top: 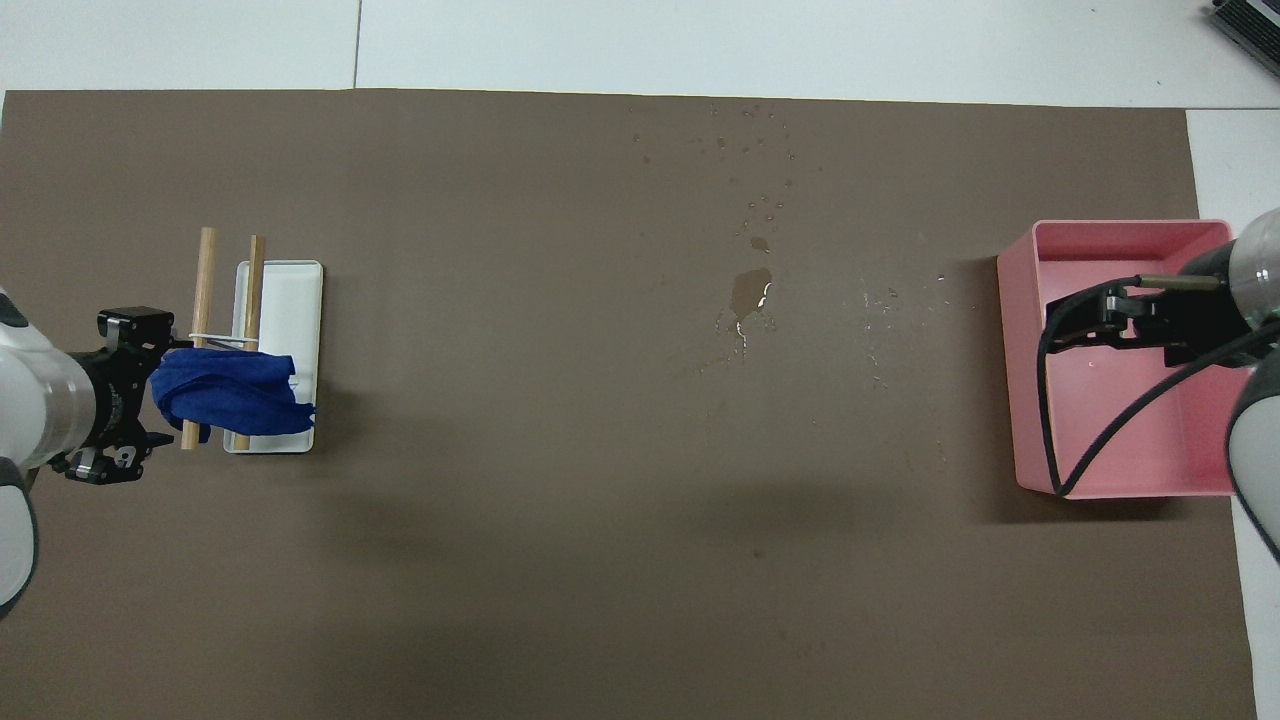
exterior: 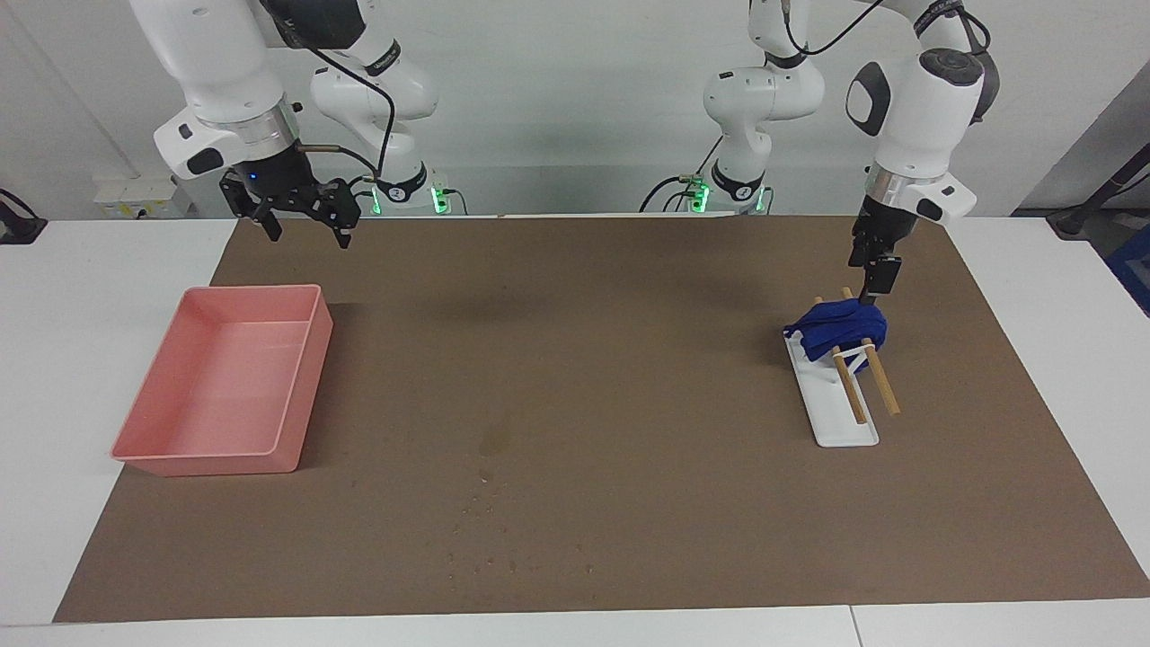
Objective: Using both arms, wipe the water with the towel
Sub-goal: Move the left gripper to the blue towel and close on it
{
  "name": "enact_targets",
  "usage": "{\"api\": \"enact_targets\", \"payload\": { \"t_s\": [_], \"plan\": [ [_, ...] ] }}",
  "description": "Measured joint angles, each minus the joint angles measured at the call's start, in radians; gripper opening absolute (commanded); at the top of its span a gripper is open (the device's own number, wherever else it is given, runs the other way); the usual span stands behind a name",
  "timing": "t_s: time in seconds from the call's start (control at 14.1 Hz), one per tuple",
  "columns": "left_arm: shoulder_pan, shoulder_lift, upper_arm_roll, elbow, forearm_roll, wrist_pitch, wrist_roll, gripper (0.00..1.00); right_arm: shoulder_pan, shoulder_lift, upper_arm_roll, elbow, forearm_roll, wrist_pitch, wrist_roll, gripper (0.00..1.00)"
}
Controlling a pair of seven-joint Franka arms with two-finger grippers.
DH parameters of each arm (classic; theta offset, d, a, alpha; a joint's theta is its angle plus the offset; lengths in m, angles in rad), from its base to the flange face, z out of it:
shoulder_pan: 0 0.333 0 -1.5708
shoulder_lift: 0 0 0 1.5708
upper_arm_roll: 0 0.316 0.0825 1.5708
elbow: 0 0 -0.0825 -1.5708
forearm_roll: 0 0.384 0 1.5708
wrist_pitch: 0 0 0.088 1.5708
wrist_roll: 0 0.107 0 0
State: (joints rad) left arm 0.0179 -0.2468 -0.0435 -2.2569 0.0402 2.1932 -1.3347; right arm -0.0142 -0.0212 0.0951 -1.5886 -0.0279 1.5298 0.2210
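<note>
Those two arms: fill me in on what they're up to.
The left tool, open, hangs just above the blue towel draped over the wooden sticks of the white rack, not gripping it. The right tool, open, waits in the air near the pink tray. The water on the brown mat is unwiped.

Quick count — two white arms, so two grippers: left gripper (exterior: 873, 286) and right gripper (exterior: 301, 227). One blue towel (exterior: 840, 329), one white rack (exterior: 834, 409) with two wooden sticks (exterior: 879, 380), one pink tray (exterior: 296, 395), one brown mat (exterior: 629, 503) — and one water blotch (top: 750, 291) plus scattered specks.
</note>
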Motion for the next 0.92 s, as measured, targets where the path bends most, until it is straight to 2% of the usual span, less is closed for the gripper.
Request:
{"api": "enact_targets", "payload": {
  "t_s": [0.35, 0.92],
  "plan": [
    [0.001, 0.086, 0.004, -0.013, 0.000, 0.023, -0.019, 1.00, 0.000, -0.001, 0.000, -0.005, 0.000, 0.001, 0.000, 1.00],
    [0.002, 0.100, 0.005, -0.031, 0.000, 0.098, -0.126, 1.00, 0.000, -0.005, 0.000, -0.008, 0.000, 0.001, 0.000, 1.00]
  ]
}}
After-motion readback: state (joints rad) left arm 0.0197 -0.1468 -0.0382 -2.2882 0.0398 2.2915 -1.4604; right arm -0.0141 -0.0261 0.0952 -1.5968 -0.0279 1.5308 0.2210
